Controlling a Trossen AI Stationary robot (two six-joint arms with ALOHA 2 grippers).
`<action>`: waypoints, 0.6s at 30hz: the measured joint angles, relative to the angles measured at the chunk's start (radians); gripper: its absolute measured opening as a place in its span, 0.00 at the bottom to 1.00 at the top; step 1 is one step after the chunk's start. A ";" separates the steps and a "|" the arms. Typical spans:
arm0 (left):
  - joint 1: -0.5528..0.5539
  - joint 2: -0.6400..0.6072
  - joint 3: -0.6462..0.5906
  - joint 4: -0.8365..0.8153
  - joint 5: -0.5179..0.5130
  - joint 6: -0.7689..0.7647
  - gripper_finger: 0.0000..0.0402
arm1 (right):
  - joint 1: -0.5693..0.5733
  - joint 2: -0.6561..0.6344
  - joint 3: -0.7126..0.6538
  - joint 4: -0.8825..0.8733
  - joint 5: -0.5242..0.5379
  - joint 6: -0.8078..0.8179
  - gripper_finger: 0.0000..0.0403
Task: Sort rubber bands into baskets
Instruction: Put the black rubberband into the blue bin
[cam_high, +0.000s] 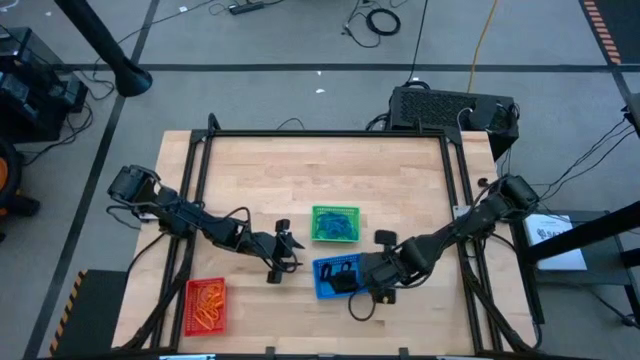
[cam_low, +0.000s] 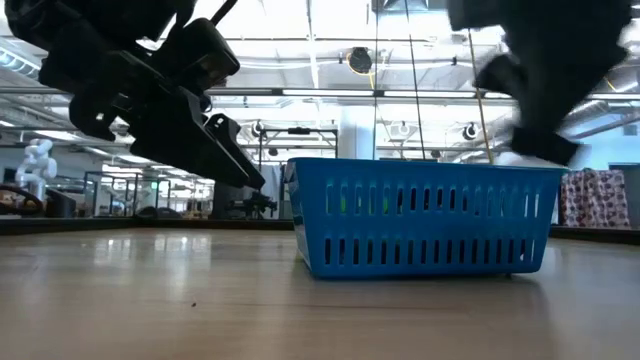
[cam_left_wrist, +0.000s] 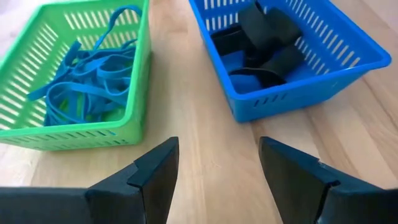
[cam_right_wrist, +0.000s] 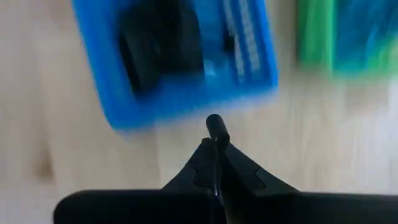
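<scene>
Right by the front edge of the table (cam_high: 400, 170), near the left corner: red basket (cam_high: 188, 310). Holds a heap of orange bands (cam_high: 208, 300).

Also close to the front edge, a bit right of the middle: right gripper (cam_high: 378, 266). Hangs just outside the right side of the blue basket (cam_high: 322, 288). Fingers (cam_right_wrist: 239, 168) squeezed tight together. Shows a small dark bit (cam_right_wrist: 214, 124) at the very tip, too blurry to tell what. Points toward the blue basket.

A little farther back, near the middle of the table: blue basket. Sits flat on the wood. Holds black bands (cam_left_wrist: 261, 43) in a loose pile.

Just left of the blue basket: left gripper (cam_high: 278, 262). Fingers (cam_left_wrist: 155, 168) partly open. Grips nothing. Hangs over bare wood and looks at the gap between the blue basket and the green basket (cam_left_wrist: 140, 81).

Behind the blue basket, toward the middle of the table: green basket. Stands near the blue one, apart from it, with a strip of wood between. Holds many blue bands (cam_left_wrist: 87, 87), all tangled up.

Off both side edges: dark arms, left one from the left edge, right one from the right edge.

Past the far edge, by the right corner: black box (cam_high: 440, 105) on the floor.
</scene>
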 joint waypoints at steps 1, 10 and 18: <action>-0.003 0.000 0.000 0.000 0.001 0.000 0.57 | 0.000 -0.008 0.005 0.049 0.026 -0.020 0.01; -0.005 0.000 0.000 0.004 0.003 -0.026 0.57 | -0.009 0.026 0.003 0.490 0.054 -0.293 0.00; -0.010 0.000 0.000 -0.002 0.009 -0.051 0.57 | -0.034 0.094 0.003 0.625 0.064 -0.403 0.04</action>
